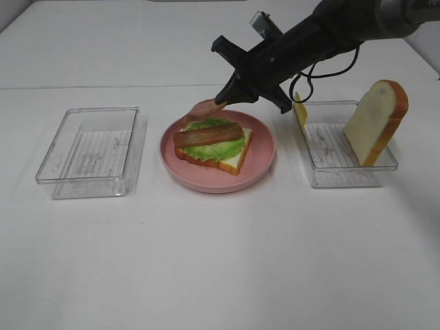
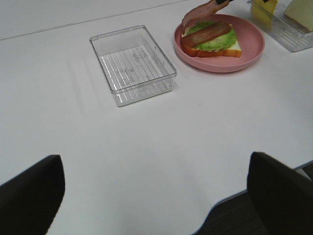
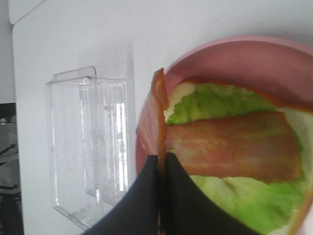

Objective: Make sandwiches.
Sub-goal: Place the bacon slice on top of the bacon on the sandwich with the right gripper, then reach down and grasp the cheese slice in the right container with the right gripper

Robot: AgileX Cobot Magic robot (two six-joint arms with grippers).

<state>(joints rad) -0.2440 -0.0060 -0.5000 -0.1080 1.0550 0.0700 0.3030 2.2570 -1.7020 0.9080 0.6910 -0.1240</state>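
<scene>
On the pink plate (image 1: 220,184) lies a bread slice (image 1: 235,161) with green lettuce (image 1: 218,148) and a brown bacon strip (image 1: 208,135) on top. My right gripper (image 1: 221,102) is shut on a second bacon strip (image 1: 203,108) and holds it just above the plate's far left edge. The right wrist view shows the second bacon strip hanging beside the first (image 3: 234,147). A second bread slice (image 1: 376,122) stands upright in the right clear tray (image 1: 344,175), with yellow cheese (image 1: 300,113) at its left end. My left gripper (image 2: 156,196) is open and empty above the table's front edge.
A clear tray (image 1: 89,151) with nothing in it sits to the left of the plate; it also shows in the left wrist view (image 2: 132,66). The right arm reaches in from the upper right over the right tray's far end.
</scene>
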